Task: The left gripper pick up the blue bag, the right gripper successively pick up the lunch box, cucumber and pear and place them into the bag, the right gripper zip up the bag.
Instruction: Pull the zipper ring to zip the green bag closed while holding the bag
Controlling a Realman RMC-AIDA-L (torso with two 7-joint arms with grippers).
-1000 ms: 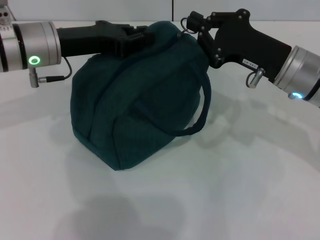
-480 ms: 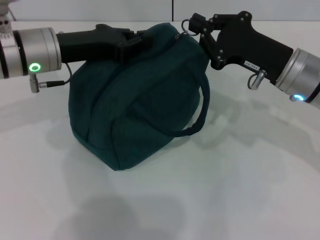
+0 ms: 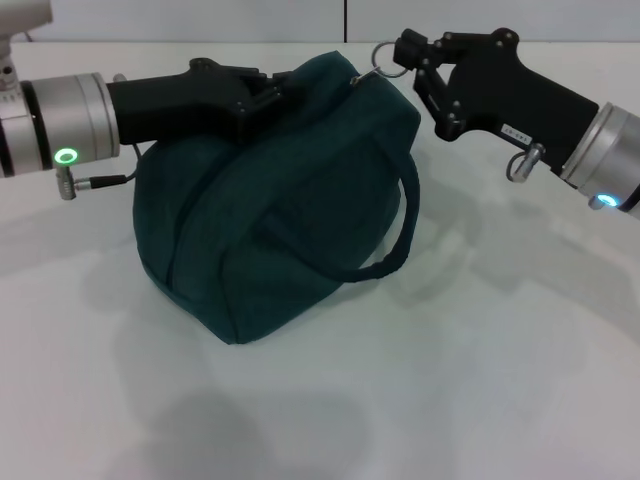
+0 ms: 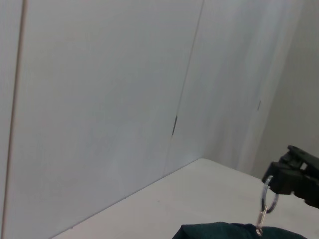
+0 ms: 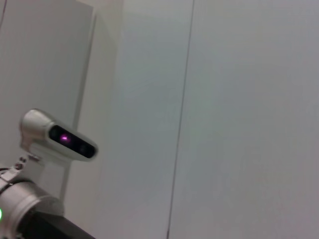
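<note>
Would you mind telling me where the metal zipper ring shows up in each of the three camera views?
Head view: the zipper ring sits at the blue bag's top, held by the right gripper.
Left wrist view: the ring hangs low, near the corner, above the bag's fabric.
Right wrist view: not visible.
Shared landmark: the right gripper's fingers.

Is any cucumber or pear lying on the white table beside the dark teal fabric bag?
No, in the head view only the dark teal fabric bag sits on the white table.
</note>
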